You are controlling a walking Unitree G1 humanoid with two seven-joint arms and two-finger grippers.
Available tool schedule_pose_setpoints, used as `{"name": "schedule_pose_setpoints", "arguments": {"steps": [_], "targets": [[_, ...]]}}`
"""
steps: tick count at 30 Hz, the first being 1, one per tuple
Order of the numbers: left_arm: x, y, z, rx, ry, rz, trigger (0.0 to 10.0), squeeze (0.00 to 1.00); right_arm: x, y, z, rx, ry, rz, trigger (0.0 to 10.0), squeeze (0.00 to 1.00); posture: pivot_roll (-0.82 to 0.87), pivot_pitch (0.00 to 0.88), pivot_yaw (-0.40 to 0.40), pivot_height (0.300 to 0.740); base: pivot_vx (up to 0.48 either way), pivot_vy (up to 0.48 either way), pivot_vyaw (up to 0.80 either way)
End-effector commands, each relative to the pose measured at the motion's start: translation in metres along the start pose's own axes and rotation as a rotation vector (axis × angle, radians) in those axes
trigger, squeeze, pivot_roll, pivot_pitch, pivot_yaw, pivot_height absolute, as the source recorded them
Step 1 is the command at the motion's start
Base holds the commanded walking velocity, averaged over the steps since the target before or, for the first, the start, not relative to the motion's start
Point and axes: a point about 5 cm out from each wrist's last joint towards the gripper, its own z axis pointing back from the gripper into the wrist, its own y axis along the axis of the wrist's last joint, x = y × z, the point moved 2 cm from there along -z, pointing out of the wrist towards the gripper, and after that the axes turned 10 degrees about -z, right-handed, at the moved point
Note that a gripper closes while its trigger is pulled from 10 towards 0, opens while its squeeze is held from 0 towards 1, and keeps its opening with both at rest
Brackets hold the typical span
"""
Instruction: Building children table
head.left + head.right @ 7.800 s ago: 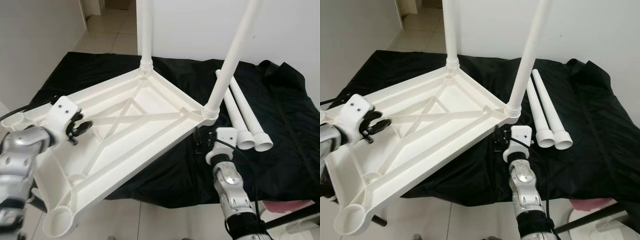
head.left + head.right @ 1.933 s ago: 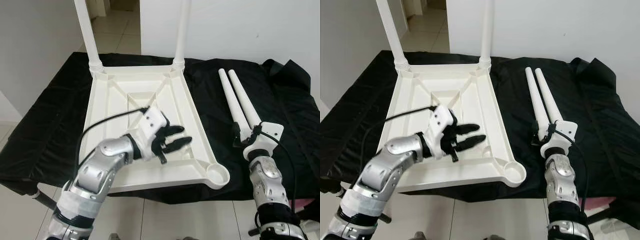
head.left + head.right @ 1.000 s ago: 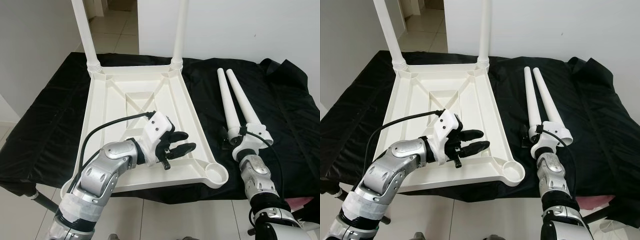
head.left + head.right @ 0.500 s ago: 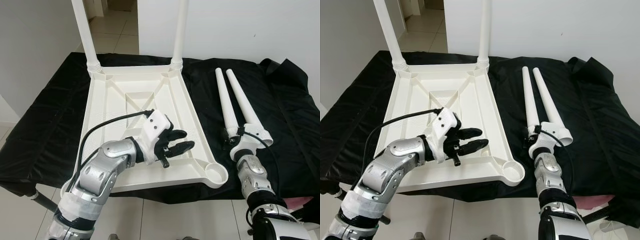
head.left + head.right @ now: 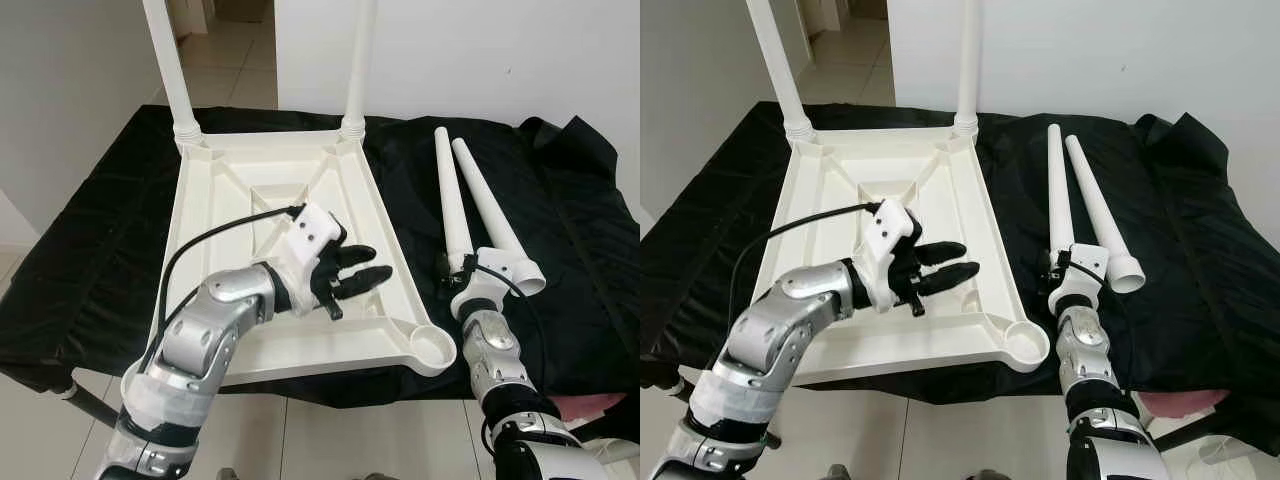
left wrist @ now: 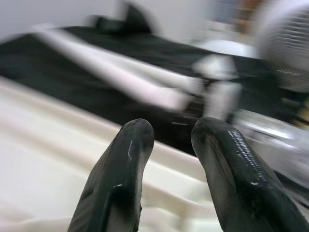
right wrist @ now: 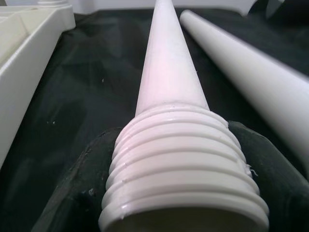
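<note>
Tabletop (image 5: pixel 280 200) lies upside down on the black-draped bench (image 5: pixel 90 260), ribs facing up, so its corner sockets are open to me. Two legs (image 5: pixel 355 60) already stand upright in the far corners. The near-right socket (image 5: pixel 432 347) is empty, and I judge it the next to fill. Just right of the tabletop lie two loose legs; my right end effector (image 5: pixel 1055 270) is clamped around the threaded end of the nearer loose leg (image 5: pixel 1058 190), ready to lift it toward that socket. The other loose leg (image 5: pixel 1098 215) lies beside it. My left end effector (image 5: pixel 355 278) hovers over the tabletop's near half, fingers slightly parted and holding nothing, likely to steady the piece.
</note>
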Motion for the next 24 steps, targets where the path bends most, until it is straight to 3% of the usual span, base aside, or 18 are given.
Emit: {"name": "schedule_pose_setpoints", "arguments": {"steps": [1, 6, 12, 16, 18, 24], "targets": [[-0.007, -0.002, 0.0, -0.016, 0.042, 0.033, 10.0, 0.0, -0.004, 0.013, -0.001, 0.085, 0.002, 0.043, 10.0, 0.0, -0.02, 0.0, -0.015, 0.74, 0.0, 0.0, 0.0], [-0.025, 0.006, 0.001, 0.016, 0.129, 0.074, 10.0, 0.0, -0.015, 0.044, -0.003, 0.238, 0.015, 0.075, 10.0, 0.0, -0.03, 0.0, -0.011, 0.74, 0.0, 0.0, 0.0], [-0.034, 0.006, 0.0, 0.003, 0.159, 0.096, 10.0, 0.0, -0.021, 0.052, -0.003, 0.279, 0.056, 0.057, 10.0, 0.0, -0.03, 0.0, -0.013, 0.74, 0.0, 0.0, 0.0], [-0.048, 0.015, 0.003, 0.045, 0.177, 0.116, 10.0, 0.0, -0.035, 0.078, 0.004, 0.419, 0.162, -0.067, 10.0, 0.0, -0.03, 0.0, -0.013, 0.74, 0.0, 0.0, 0.0], [-0.052, 0.018, 0.003, 0.054, 0.188, 0.117, 10.0, 0.0, -0.039, 0.082, 0.006, 0.438, 0.187, -0.095, 10.0, 0.0, -0.03, 0.0, -0.013, 0.74, 0.0, 0.0, 0.0], [-0.063, 0.033, 0.004, 0.121, 0.199, 0.128, 10.0, 0.0, -0.054, 0.104, 0.011, 0.532, 0.249, -0.096, 10.0, 0.0, -0.03, 0.0, -0.013, 0.74, 0.0, 0.0, 0.0]]}}
